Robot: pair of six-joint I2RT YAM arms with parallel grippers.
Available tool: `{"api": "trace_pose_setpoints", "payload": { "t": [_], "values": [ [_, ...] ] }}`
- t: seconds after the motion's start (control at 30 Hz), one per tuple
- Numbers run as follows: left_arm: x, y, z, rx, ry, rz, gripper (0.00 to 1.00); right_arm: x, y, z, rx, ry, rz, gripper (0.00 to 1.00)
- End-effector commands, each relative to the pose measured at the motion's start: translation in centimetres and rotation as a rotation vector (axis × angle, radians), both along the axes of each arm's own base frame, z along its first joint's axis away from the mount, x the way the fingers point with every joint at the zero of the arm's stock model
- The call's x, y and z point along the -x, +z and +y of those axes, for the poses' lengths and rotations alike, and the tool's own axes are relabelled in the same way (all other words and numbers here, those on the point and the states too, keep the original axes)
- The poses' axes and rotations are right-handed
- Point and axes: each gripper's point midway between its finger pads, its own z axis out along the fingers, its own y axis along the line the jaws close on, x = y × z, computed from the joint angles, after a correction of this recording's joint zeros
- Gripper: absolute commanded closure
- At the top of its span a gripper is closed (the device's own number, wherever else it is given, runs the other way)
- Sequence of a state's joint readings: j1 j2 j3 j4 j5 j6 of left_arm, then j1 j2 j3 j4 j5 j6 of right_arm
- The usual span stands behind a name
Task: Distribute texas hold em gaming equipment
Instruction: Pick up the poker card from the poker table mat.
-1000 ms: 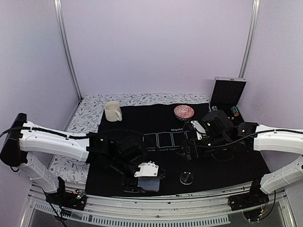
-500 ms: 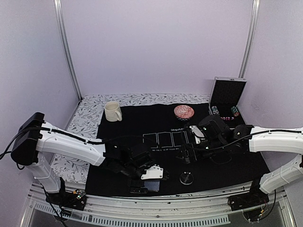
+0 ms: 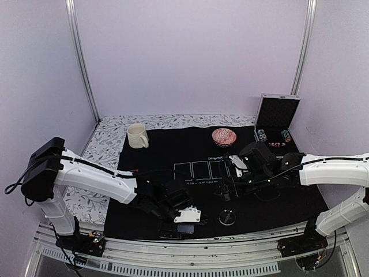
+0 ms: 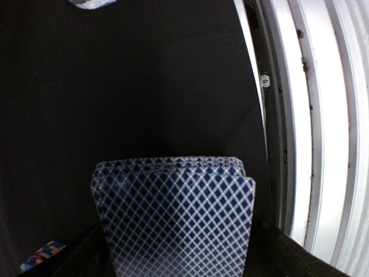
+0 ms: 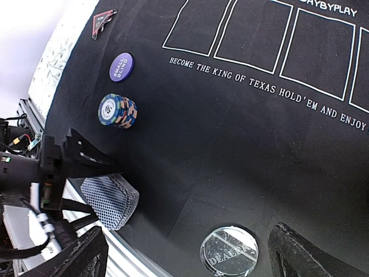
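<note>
**Fig.** My left tool (image 3: 180, 225) straddles the card deck (image 4: 173, 219) at the surface's six-o'clock edge, placed to lift it for dealing. I cannot tell whether it pinches. My right tool (image 5: 193, 249) hangs spread and empty above the mat behind the dealer disc (image 5: 229, 253), at the deck's three o'clock.

cream mug (image 3: 137, 136), red patterned bowl (image 3: 223, 137)

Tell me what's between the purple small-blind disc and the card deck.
The striped chip stack, close beside the purple disc; then bare mat down to the card deck. Right wrist view shows it.
</note>
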State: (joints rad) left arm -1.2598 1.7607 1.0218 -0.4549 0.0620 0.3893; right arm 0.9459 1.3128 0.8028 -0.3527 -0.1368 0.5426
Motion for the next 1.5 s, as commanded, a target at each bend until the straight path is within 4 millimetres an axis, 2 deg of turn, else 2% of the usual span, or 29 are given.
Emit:
{"api": "trace_pose_setpoints", "payload": {
  "t": [0.0, 0.17, 0.23, 0.53, 0.73, 1.0, 1.07, 1.17, 1.23, 1.47],
  "values": [
    [-0.6, -0.8, 0.2, -0.037, 0.016, 0.026, 0.12, -0.4, 0.0, 0.1, -0.003, -0.013, -0.005, 0.01],
    [-1.0, -0.9, 0.1, -0.039, 0.022, 0.034, 0.24, -0.5, -0.1, -0.1, 0.003, -0.019, 0.000, 0.01],
    [-1.0, -1.1, 0.3, -0.044, 0.015, 0.036, 0.26, -0.5, -0.1, -0.1, 0.003, -0.021, 0.000, 0.01],
    [-0.4, -2.2, 1.0, -0.076, 0.005, 0.069, 0.20, -0.8, -0.1, -0.2, 0.010, -0.030, -0.001, 0.01],
    [-0.5, -2.8, 1.6, -0.102, 0.028, 0.101, 0.21, -1.0, -0.1, -0.2, 0.015, -0.030, -0.002, 0.01],
    [-0.7, -3.3, 2.4, -0.138, 0.069, 0.131, 0.16, -1.1, -0.1, -0.3, 0.021, -0.035, 0.000, 0.01],
    [-0.9, -3.5, 2.6, -0.144, 0.079, 0.126, 0.20, -1.1, 0.0, -0.4, 0.023, -0.038, -0.002, 0.01],
    [-1.0, -3.6, 2.7, -0.154, 0.088, 0.125, 0.35, -1.2, 0.0, -0.4, 0.024, -0.041, -0.004, 0.01],
    [-1.1, -3.3, 2.3, -0.142, 0.096, 0.125, 0.41, -1.3, 0.0, -0.6, 0.029, -0.048, -0.006, 0.01],
    [-2.7, 0.1, 0.3, -0.023, 0.162, 0.062, 0.44, -2.0, 0.7, -1.5, -0.047, -0.111, 0.040, 0.01]
  ]
}}
